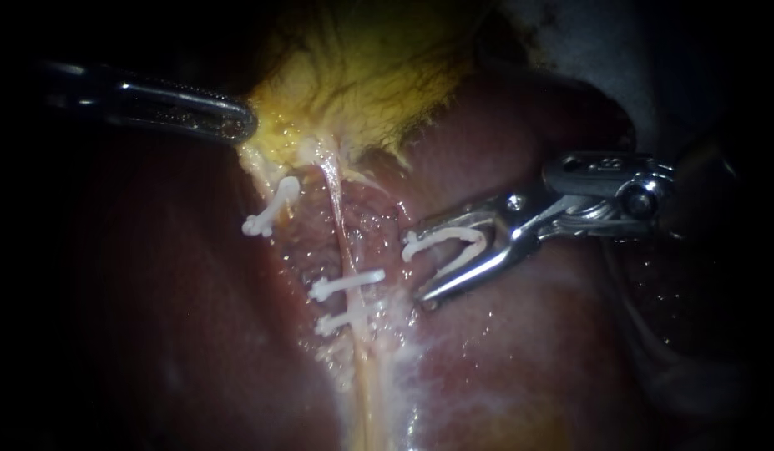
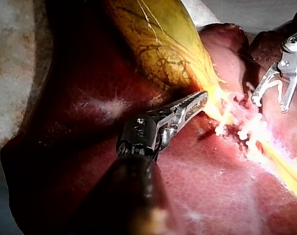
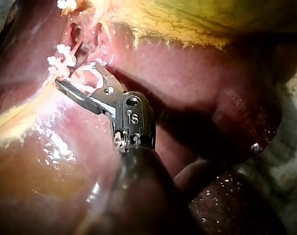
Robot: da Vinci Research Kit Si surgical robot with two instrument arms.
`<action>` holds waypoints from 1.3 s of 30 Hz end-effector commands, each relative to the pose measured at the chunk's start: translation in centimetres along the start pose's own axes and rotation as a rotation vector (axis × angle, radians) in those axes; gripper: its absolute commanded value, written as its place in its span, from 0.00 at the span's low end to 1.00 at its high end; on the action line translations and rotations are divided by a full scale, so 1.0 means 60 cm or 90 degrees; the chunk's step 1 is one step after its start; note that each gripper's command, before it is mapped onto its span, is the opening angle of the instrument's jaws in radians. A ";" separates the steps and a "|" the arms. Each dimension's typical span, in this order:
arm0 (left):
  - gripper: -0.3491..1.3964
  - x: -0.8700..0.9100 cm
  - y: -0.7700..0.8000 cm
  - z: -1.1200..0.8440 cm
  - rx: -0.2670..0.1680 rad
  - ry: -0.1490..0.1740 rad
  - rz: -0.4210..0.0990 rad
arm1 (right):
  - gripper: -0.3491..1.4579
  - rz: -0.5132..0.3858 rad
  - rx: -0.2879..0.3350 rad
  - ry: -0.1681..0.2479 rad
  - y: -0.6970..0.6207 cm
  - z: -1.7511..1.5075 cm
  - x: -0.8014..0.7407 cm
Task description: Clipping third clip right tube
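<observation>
The left instrument (image 1: pixel 240 125), its claw closed on the gallbladder (image 1: pixel 361 75) edge, seemingly keeps the right tube (image 1: pixel 338 225) stretched and exposed, so the right instrument (image 1: pixel 413 266), claw spread around an open white clip (image 1: pixel 453 246), hovers just beside that tube, nearer the gallbladder than its two clips (image 1: pixel 346 284).

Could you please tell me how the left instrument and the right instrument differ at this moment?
The left instrument has its jaws together, gripping the gallbladder at its edge; the right instrument has its jaws wide apart, holding an open white clip. The left instrument's jaws look slim and straight; the right instrument's form a fork. Both are shiny metal.
</observation>
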 end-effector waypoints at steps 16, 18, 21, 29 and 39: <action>0.00 0.0002 -0.0001 0.0001 -0.001 0.000 0.000 | 0.48 0.054 -0.003 0.026 0.0064 0.0061 0.0017; 0.00 0.0002 -0.0001 0.0001 -0.001 0.000 0.000 | 0.48 0.060 0.000 0.033 0.0070 0.0070 0.0015; 0.00 0.0003 -0.0001 0.0001 -0.001 0.000 0.000 | 0.48 0.071 0.008 0.053 0.0080 0.0082 0.0016; 0.00 0.0003 -0.0001 0.0001 -0.001 0.000 0.000 | 0.48 0.106 0.079 0.119 0.0094 0.0102 0.0027; 0.00 0.0003 -0.0001 0.0001 -0.001 0.000 0.000 | 0.48 0.105 0.163 0.156 0.0080 0.0119 0.0034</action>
